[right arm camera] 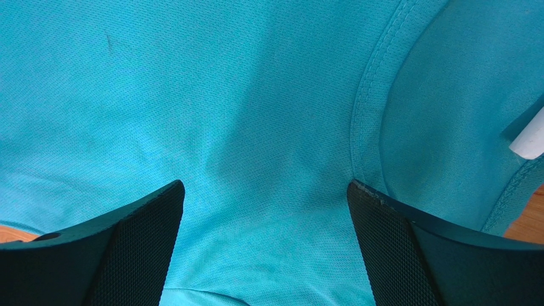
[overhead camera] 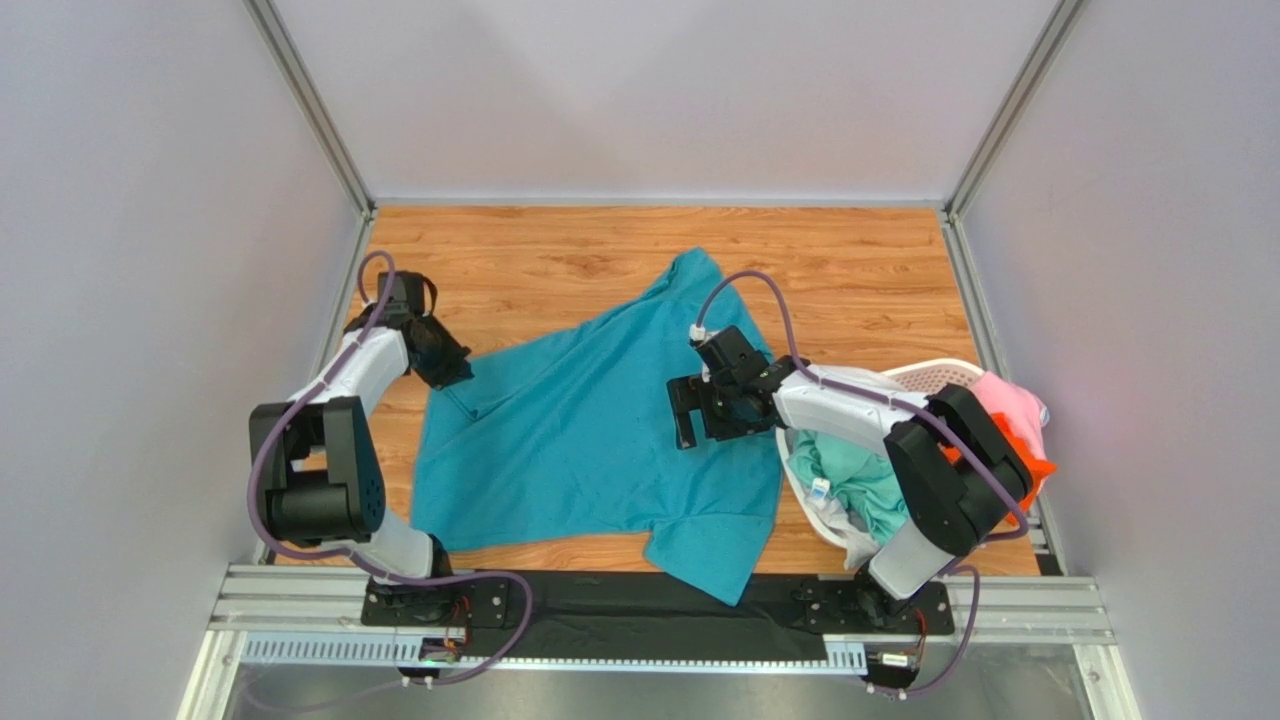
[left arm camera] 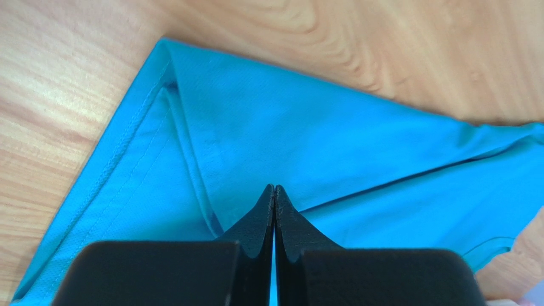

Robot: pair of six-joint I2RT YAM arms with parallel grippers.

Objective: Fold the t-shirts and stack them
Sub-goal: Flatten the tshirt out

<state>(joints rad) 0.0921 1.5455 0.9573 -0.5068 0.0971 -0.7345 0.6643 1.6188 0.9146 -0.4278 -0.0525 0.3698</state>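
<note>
The deep teal-blue t-shirt [overhead camera: 586, 435] lies spread and skewed on the wooden table, one sleeve pointing to the far side, another at the near edge. My left gripper [overhead camera: 451, 368] is at the shirt's left corner, shut, with creases in the cloth [left arm camera: 287, 127] running to its tips [left arm camera: 274, 188]. My right gripper [overhead camera: 688, 413] hovers open over the shirt's right side, close above the cloth [right arm camera: 191, 95] beside the collar seam [right arm camera: 370, 95]; nothing is between its fingers [right arm camera: 265, 191]. Mint green [overhead camera: 849, 473], orange [overhead camera: 1029, 465], pink [overhead camera: 1007, 398] and white [overhead camera: 842, 518] shirts lie in the basket.
The white perforated laundry basket [overhead camera: 939, 371] stands at the table's right edge, right behind my right arm. Bare wood [overhead camera: 842, 285] shows beyond the shirt. Metal frame posts and grey walls enclose the table on three sides.
</note>
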